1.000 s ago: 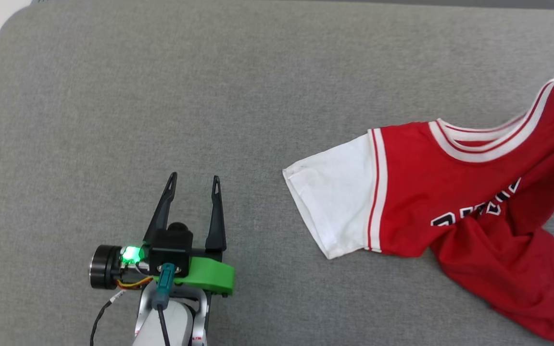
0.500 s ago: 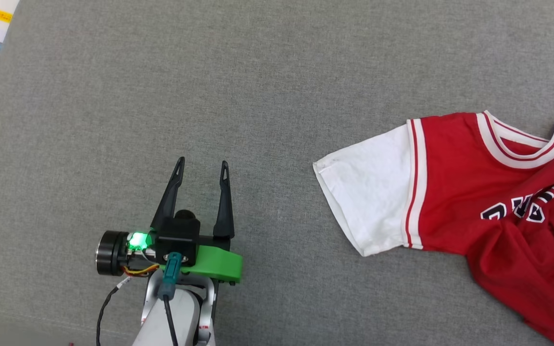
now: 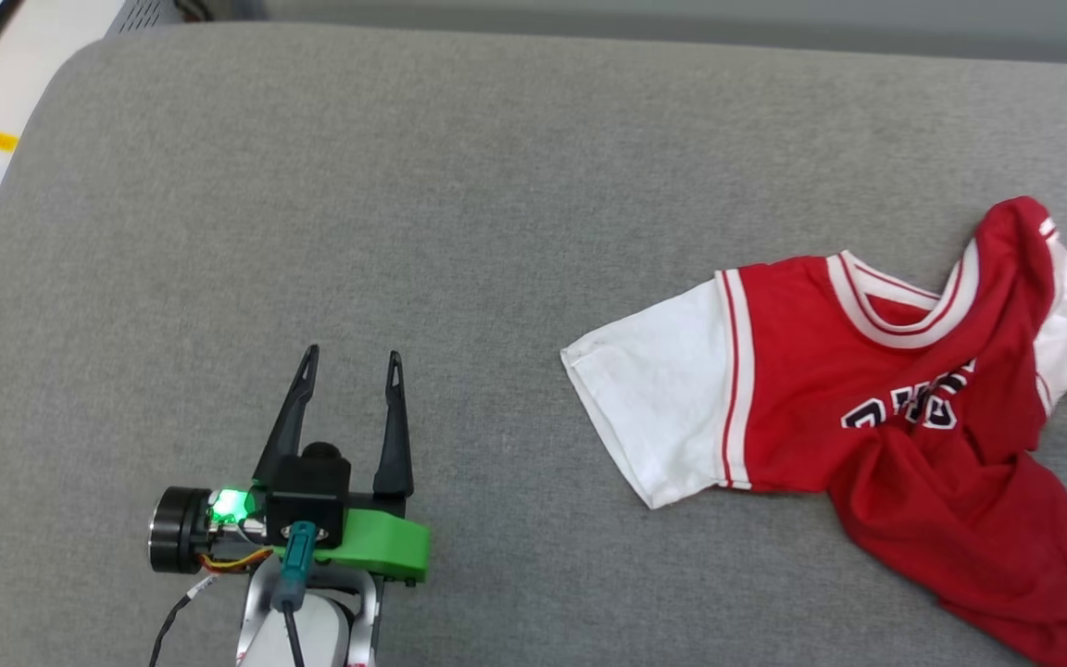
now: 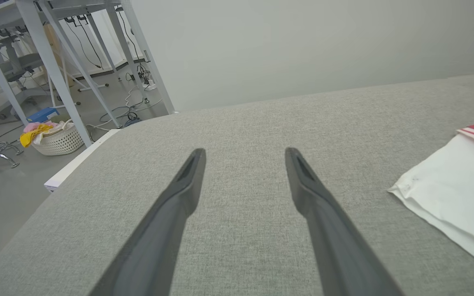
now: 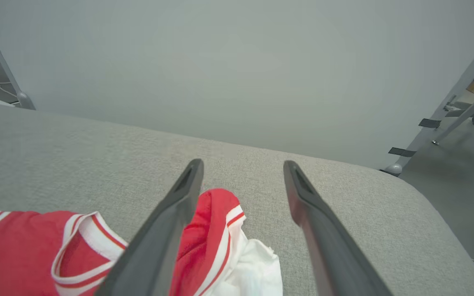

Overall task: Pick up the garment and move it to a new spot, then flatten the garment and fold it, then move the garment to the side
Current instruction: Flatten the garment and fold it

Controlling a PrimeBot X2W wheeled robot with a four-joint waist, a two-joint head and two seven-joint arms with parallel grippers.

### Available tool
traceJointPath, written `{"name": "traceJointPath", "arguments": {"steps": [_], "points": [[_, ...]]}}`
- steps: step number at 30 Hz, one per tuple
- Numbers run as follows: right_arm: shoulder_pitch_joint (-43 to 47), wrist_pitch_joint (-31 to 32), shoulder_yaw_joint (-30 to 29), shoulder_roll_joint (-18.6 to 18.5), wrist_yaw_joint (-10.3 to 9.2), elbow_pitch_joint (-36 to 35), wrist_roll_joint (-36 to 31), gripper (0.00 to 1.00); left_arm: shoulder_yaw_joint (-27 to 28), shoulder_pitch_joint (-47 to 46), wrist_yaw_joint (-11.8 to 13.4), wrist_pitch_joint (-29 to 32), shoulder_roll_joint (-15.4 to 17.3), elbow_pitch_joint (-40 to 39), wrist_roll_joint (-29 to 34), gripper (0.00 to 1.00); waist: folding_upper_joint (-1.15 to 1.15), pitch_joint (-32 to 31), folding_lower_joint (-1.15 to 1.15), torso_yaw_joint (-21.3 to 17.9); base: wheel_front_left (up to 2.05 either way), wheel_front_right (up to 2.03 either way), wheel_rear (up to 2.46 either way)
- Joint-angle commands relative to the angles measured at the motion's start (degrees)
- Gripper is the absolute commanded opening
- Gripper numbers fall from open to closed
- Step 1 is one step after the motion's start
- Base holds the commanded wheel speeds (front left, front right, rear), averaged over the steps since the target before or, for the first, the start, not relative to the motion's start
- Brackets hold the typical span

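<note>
Head view: the left gripper [image 3: 353,354] hovers low over the grey bench [image 3: 404,185] at lower left, jaws spread with nothing between them.
Head view, garment: the garment [image 3: 867,389] lies crumpled on the right part of the bench. Its white sleeve [image 3: 654,417] is spread flat toward the left gripper but well apart from it. The collar gapes, the far shoulder is humped up, and the lower body twists away toward the bottom right corner.
Left wrist view: both fingers reach out over bare bench, jaws released. The white sleeve lies off to their right, untouched.
Right wrist view: the right gripper [image 5: 243,163] is above the humped shoulder, jaws apart and pinching nothing. The red hump and a bunched white sleeve lie under and just beside one finger.
Step in hand: the garment looks set down at its new spot, so flattening comes next.
Next move calls for: a hold on each side of the garment to pull the twist out. The left gripper must first cross to the sleeve side.
Change from earlier: the right jaws were clenched a second ago and are now released. The shoulder, then drawn up taut toward the right edge, has slumped into a hump. The head camera has also shifted.
</note>
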Motion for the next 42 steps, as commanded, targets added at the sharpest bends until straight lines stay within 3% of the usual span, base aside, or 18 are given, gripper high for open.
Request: {"name": "traceJointPath", "arguments": {"steps": [1,7,12,16,17,19,24,33,34,42], "points": [[2.6,-0.7,-1.7,2.5,0.0,-2.8,-1.9,1.0,0.2,0.4,0.0,-0.3,0.6,-0.3,0.4,1.0,0.0,-2.7,0.0,-2.4,0.0,0.0,0.0],[12.2,-1.3,-6.8,12.6,0.0,-16.5,-8.4,1.0,1.2,-0.3,-1.0,-0.3,2.3,-0.6,0.0,1.0,0.0,-4.7,0.0,-3.5,0.0,0.0,0.0],[18.2,-1.1,-6.7,17.5,0.0,-23.7,-11.2,1.0,2.0,-2.5,-3.9,-0.3,3.7,-1.5,-1.5,1.0,0.0,-5.9,0.0,-4.1,0.0,0.0,0.0],[21.9,-1.6,-6.3,19.8,0.0,-26.8,-11.3,1.0,2.5,-6.6,-8.3,-0.3,5.3,-1.3,-2.9,1.0,0.0,-6.6,0.0,-4.4,0.0,0.0,0.0],[23.2,-1.7,-6.0,20.2,0.0,-27.6,-11.3,1.0,2.1,-9.2,-11.4,-0.3,6.3,0.3,-3.7,1.0,0.0,-6.9,0.0,-4.6,0.0,0.0,0.0],[24.4,-1.8,-5.3,20.2,0.0,-28.2,-11.7,1.0,1.2,-12.0,-14.5,-0.2,7.5,2.9,-4.4,1.0,0.0,-7.2,0.0,-4.8,0.0,0.0,0.0],[26.4,-1.3,-2.9,20.2,0.0,-29.2,-11.8,1.0,-3.5,-20.4,-18.5,7.1,10.4,8.7,-7.6,1.0,0.0,-6.8,0.0,-5.9,0.0,0.0,0.0],[26.1,-1.3,-0.3,20.5,0.0,-29.2,-13.1,1.0,-28.4,-36.9,-19.0,36.0,21.4,6.9,-35.9,1.0,0.0,-4.2,0.0,-8.0,0.0,0.0,0.0],[25.1,-1.6,0.3,20.8,0.0,-28.9,-13.0,1.0,-34.3,-41.3,-19.0,43.1,23.6,6.5,-43.8,1.0,0.0,-3.1,0.0,-8.7,0.0,0.0,0.0],[20.9,-2.1,2.9,20.2,0.0,-27.3,-12.9,1.0,-48.4,-50.6,-19.0,52.0,24.3,9.9,-51.7,1.0,0.0,0.5,0.0,-11.0,0.0,0.0,0.0]]}}
